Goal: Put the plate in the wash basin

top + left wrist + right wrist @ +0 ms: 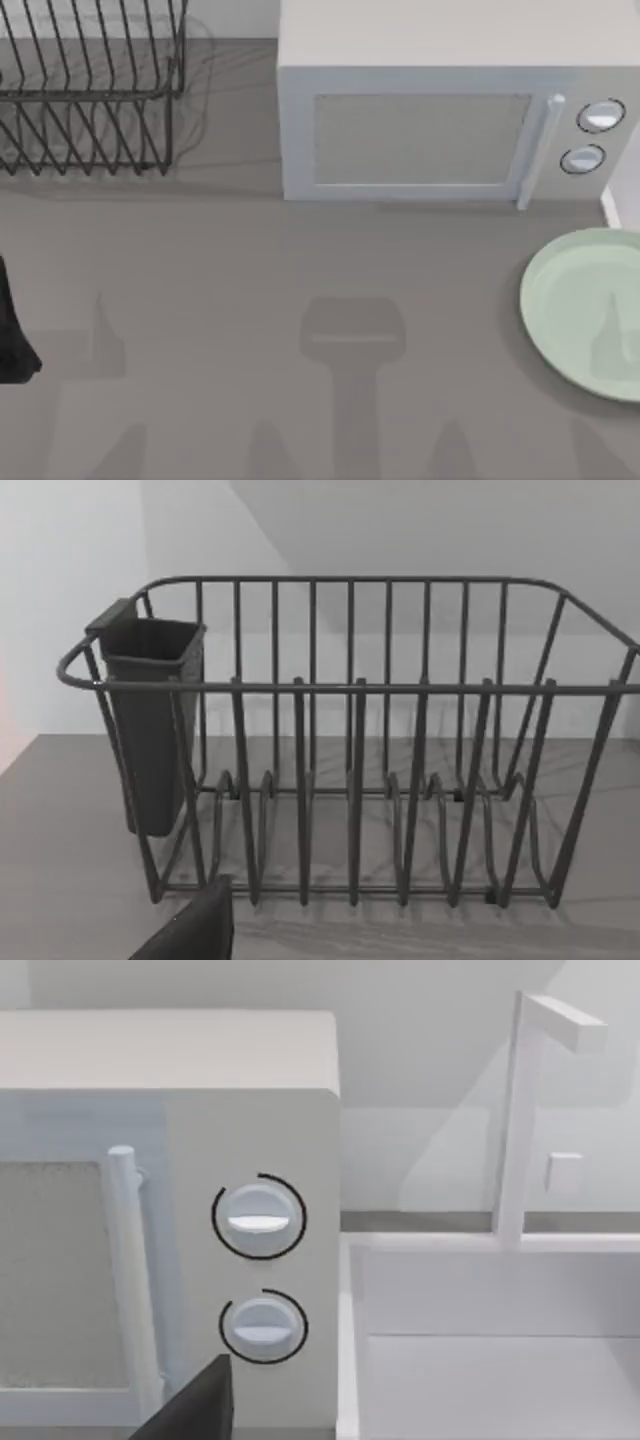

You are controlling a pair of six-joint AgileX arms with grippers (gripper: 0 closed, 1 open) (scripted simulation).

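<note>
We see one plate [585,310] at the table's right edge, one wash basin [480,1340] beside one microwave [430,120], grippers' openness we cannot tell.

We are looking down at a flat grey matte table [250,290]. A dark wire dish rack [90,90] is sitting at its back left, a white boxy microwave [440,110] is standing at the back right, and a large round pale mint-green plate [585,310] is lying flat at the right edge.

plate [585,312]: right edge cut off | wash basin [480,1360]: partly cropped
</note>
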